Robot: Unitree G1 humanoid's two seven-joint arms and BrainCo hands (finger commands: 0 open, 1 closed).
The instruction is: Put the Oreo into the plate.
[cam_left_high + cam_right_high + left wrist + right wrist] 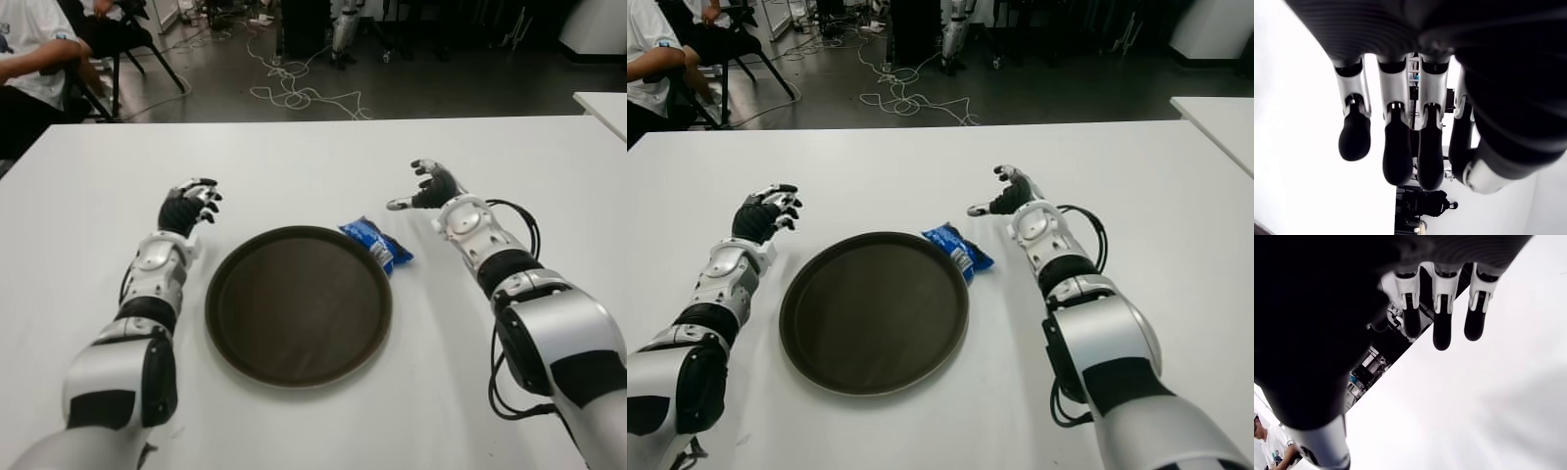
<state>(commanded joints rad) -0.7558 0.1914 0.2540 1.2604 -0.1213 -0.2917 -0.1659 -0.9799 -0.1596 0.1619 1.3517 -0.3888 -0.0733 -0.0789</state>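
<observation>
Fingers on your right hand (423, 186) and left hand (191, 206) are apart, holding nothing. Your Oreo (376, 244) touches the plate (227, 294), right side.

One round dark plate (299, 305), one blue Oreo packet (376, 244), two robot hands, left hand (190, 207) and right hand (428, 185), one white table (294, 166).

Blue Oreo pack (376, 244); dark brown plate (227, 323); white table (323, 166).
</observation>
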